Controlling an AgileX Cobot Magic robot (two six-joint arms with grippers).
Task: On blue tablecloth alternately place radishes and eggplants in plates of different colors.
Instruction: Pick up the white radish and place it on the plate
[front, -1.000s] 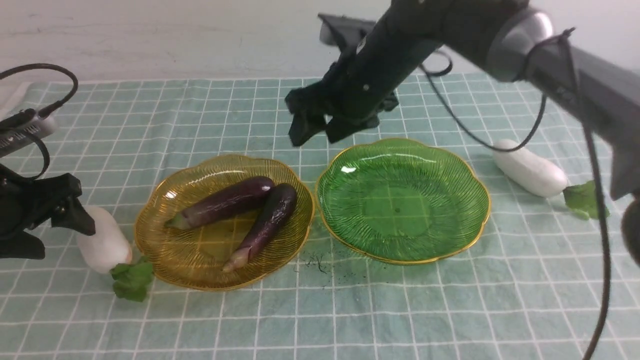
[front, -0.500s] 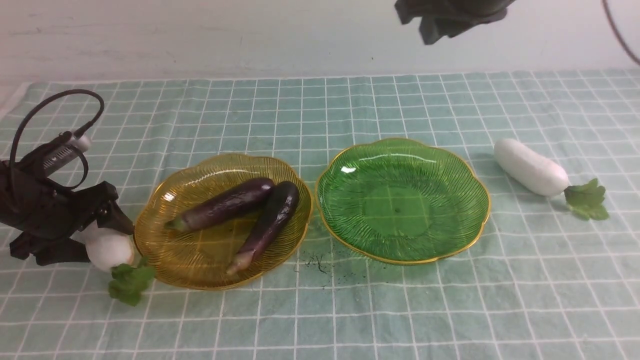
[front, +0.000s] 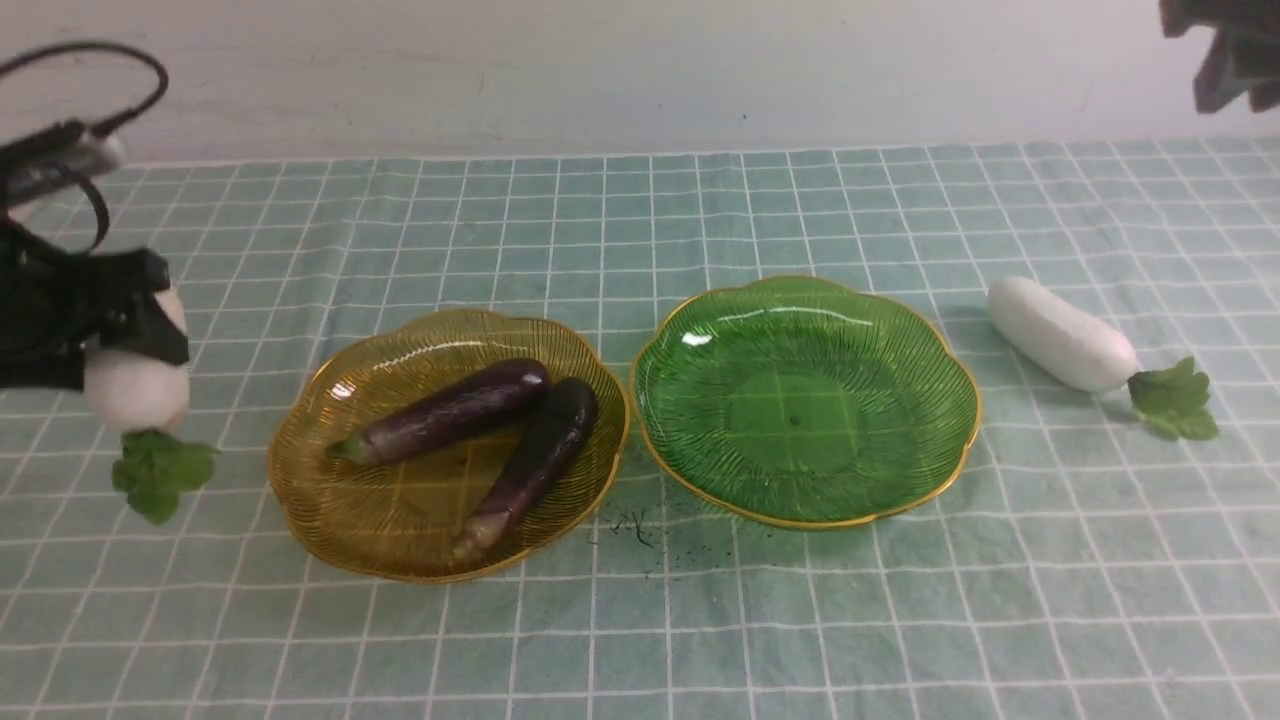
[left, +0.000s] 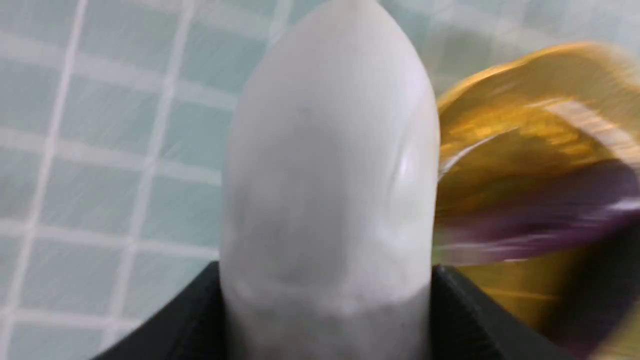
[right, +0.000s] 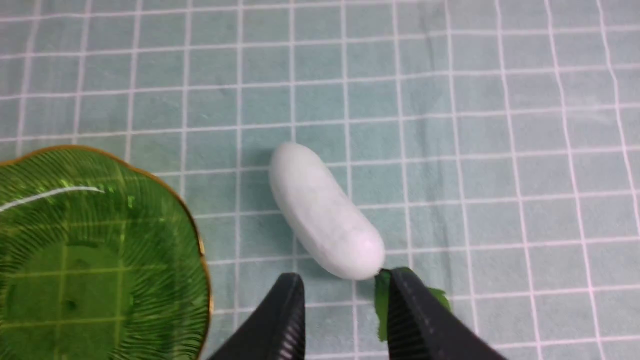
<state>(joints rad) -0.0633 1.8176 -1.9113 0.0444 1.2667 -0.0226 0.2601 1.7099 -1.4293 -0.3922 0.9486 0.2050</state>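
The left claw (front: 135, 335) is pinching a smooth white radish with green leaves (front: 137, 392). It holds the radish up in the air, off the pale blue checked tablecloth (front: 640, 220), to the left of the see-through yellow plate with a gold rim (front: 300, 440). The leaves hang down.

Two long dark purple eggplants (front: 450, 410) lie in the yellow plate and touch near their round ends. The see-through green plate (front: 960, 400) beside it has nothing in it. A second white radish (right: 325, 215) lies on the cloth to the right of the green plate. The right claw (right: 345, 277) is partly open and holds nothing. It hangs above that radish, near its leafy end.

I think the held radish should go to the green plate, and some things could go wrong on the way.

- The radish is smooth and round, so it could slip out of the claw and roll away.
- The way there goes over the yellow plate. If the claw flies too low, the radish could bump the rim or knock the eggplants.
- If the claw lets go too soon, the radish lands with the eggplants, in the wrong plate.
- If both arms reach for the green plate together, they could bump each other.
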